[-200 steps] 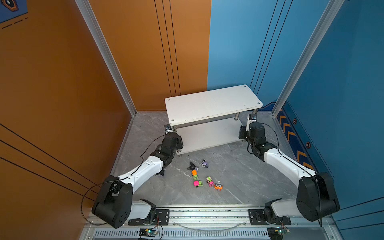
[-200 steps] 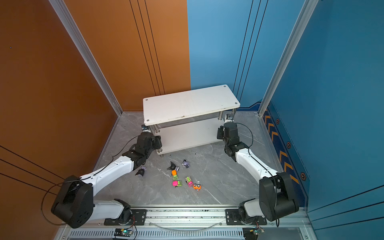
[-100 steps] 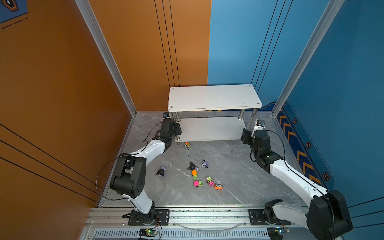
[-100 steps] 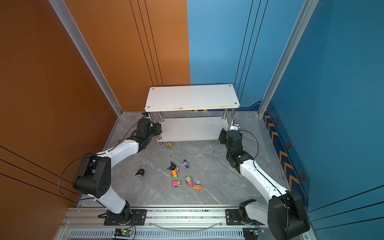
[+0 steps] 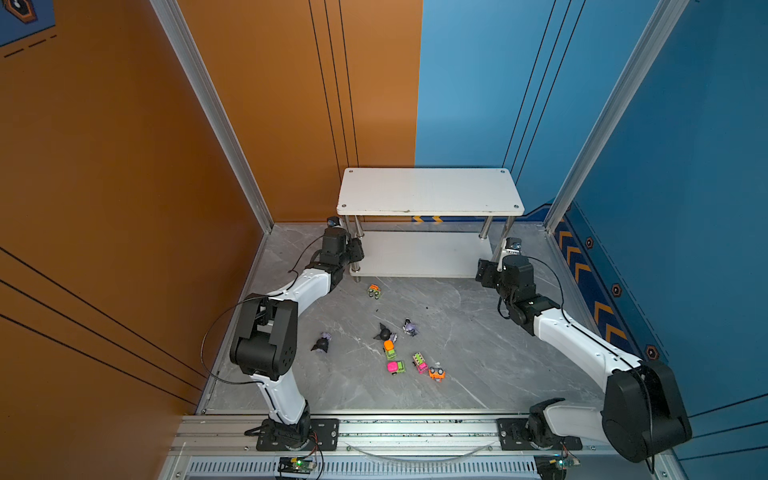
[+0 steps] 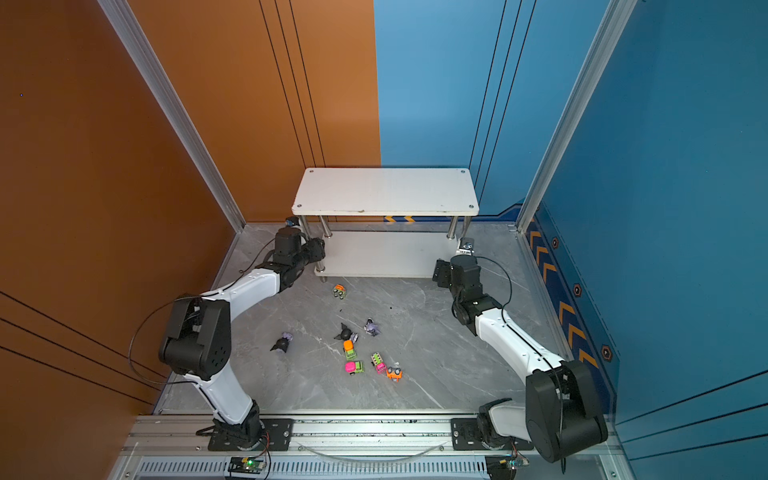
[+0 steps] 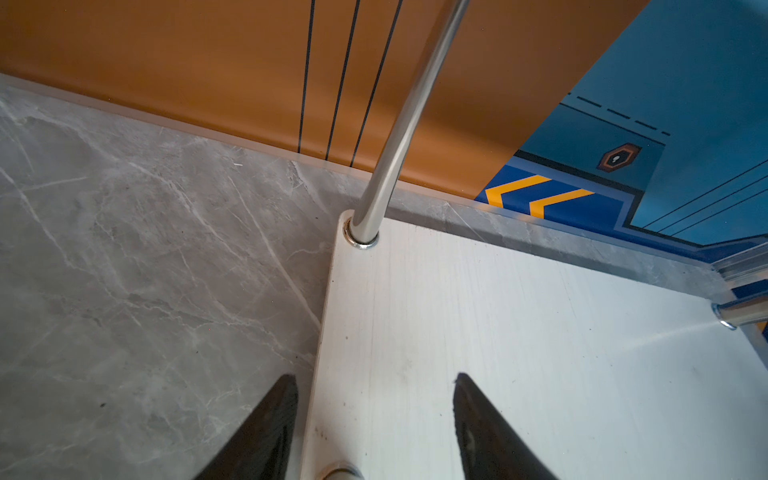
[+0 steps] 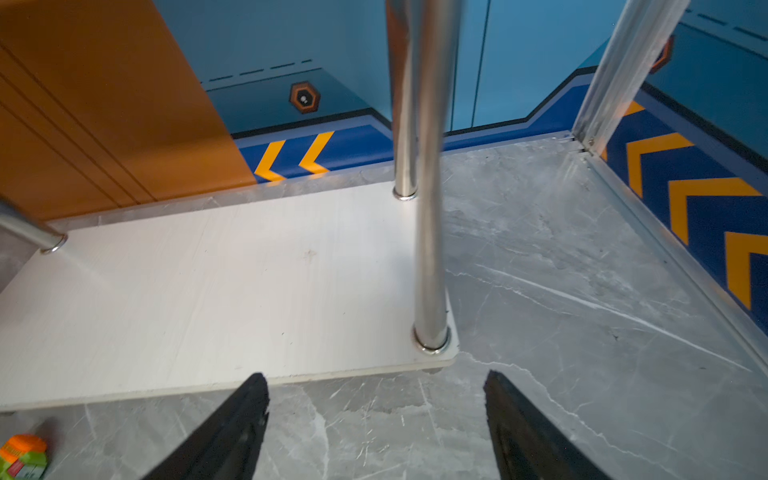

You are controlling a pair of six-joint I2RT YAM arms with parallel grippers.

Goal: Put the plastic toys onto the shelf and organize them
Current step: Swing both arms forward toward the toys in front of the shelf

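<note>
Toys all down on the bench (image 5: 478,353): four toy cars (image 5: 395,367) bunched mid-bench, three figurines (image 5: 384,333) just beyond, a lone car (image 5: 375,291) near the shelf (image 5: 428,191). Left tool (image 7: 374,375) spread wide, empty, straddling the front-left post (image 7: 338,473). Right tool (image 8: 375,373) gaping, empty, facing the front-right post (image 8: 430,249).

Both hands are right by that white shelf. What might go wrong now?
The left hand, open, straddles the shelf's front post; backing off crookedly might drag the shelf. The lone car lies near the shelf's front, where a retreating arm could knock it. The black figurine lies close by an orange-and-green car, so grabbing one may scatter both.
</note>
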